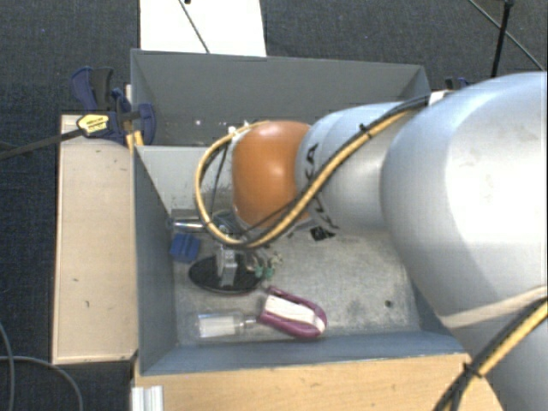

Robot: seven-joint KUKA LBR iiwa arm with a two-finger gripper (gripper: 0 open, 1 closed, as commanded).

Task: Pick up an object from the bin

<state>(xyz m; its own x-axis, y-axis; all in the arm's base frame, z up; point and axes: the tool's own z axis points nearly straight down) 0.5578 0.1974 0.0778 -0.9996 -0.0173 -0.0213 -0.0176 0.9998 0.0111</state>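
1. Gripper (229,262) sits low at the bin's left-centre, right over a flat black round disc (205,279). We can't tell if it's released or clenched, since the orange wrist cover (270,174) and cables block our look.
2. Step, as we judge it: approach onto the disc, nothing lifted yet.
3. Next move prob. calls for a firm close on the disc, then a straight lift. A flat disc gives little to grip, so it may slip.
4. Neighbours: blue block (183,247) just left of the disc; purple-and-white thing (294,315) and clear tube (218,324) near the front wall.
5. Bin (360,289) floor is bare grey metal w/ specks. We see free room to the right, tight on the left by the wall.
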